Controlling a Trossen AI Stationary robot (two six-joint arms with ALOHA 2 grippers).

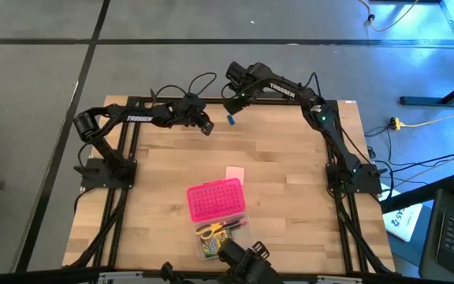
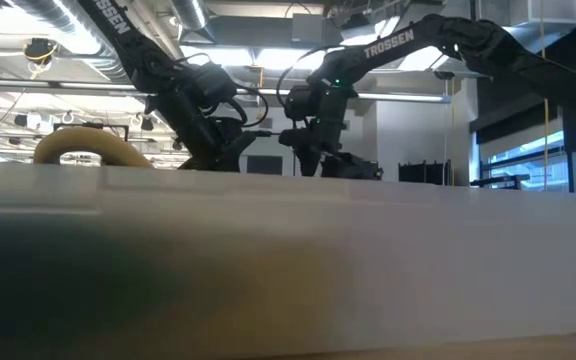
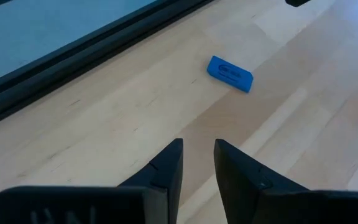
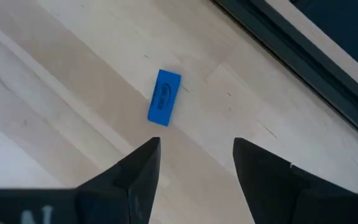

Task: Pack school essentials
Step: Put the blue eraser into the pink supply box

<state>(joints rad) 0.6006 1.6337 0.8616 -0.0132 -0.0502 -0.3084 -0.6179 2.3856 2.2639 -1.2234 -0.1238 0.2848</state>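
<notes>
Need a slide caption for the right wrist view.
Right gripper, fingers open, hovers above the small blue eraser lying flat on the wooden table.

In the low view a pale blurred band (image 2: 288, 270) fills the lower half, hiding the table top and everything on it; both grippers' fingertips are lost against dark clutter there. In the high view a dark camera mount (image 1: 247, 264) covers the near end of the clear half of the pink dotted box (image 1: 215, 199); the scissors (image 1: 211, 230) and crayon box (image 1: 210, 248) inside are too small to read; pens are indistinct. The print on the blue piece (image 4: 164, 97) is unreadable.
</notes>
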